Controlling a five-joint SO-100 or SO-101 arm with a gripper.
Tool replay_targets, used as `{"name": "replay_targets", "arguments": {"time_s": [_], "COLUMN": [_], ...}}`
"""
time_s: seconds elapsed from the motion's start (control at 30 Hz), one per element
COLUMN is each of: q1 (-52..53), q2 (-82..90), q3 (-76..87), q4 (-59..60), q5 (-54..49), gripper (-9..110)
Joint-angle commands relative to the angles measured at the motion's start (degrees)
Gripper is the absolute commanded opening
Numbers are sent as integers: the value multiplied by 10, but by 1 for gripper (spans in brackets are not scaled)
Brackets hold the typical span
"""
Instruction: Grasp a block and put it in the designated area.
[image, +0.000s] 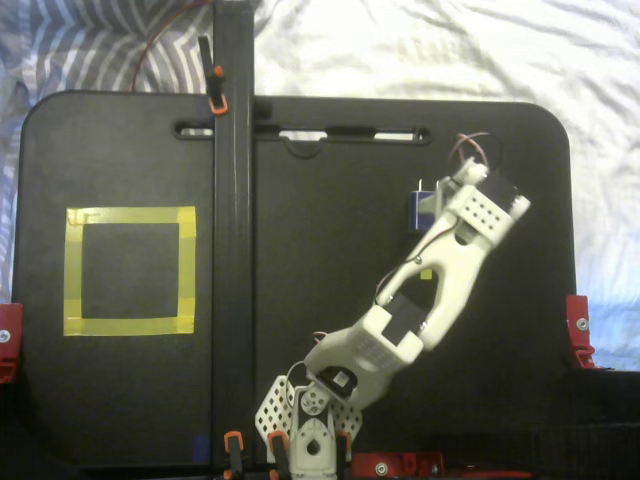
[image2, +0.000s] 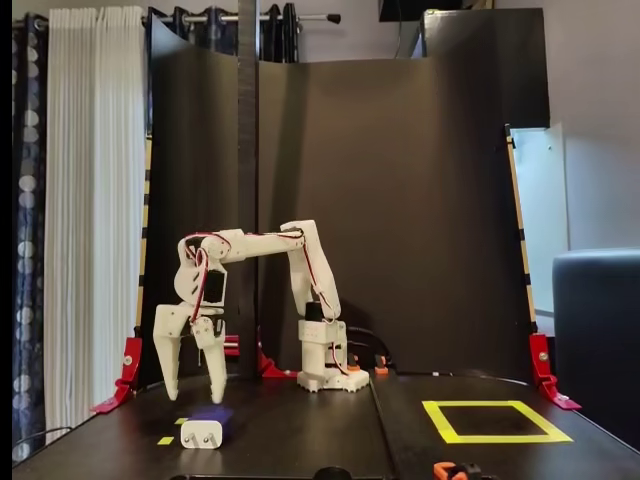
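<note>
Item: my gripper, fingers spread, hanging just above the plug adapter; taped square at 3 o'clock, well apart.

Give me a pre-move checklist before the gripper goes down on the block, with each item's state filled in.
1. Jaws apart: ok. The gripper shows two spread fingers in the front fixed view.
2. Gripper above the block: ok, its tips hang clear of it, not touching.
3. Fingers straddle the block: cannot tell. From above the gripper head hides part of the block; from the front it sits slightly left of the block.
4. Block lying flat on the table: ok.
5. Designated area free of objects: ok, only bare black surface inside the tape.
6. Path to the area: ok. Only a low black strip lies between them.
</note>
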Motion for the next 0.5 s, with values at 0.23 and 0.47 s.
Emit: {"name": "replay_targets", "arguments": {"time_s": [0.23, 0.47], "q1": [-8, -10], "q2": [-8, -13], "q3": [-23, -23], "q4": [-2, 0], "q5": [-14, -14], "gripper": [28, 33]}}
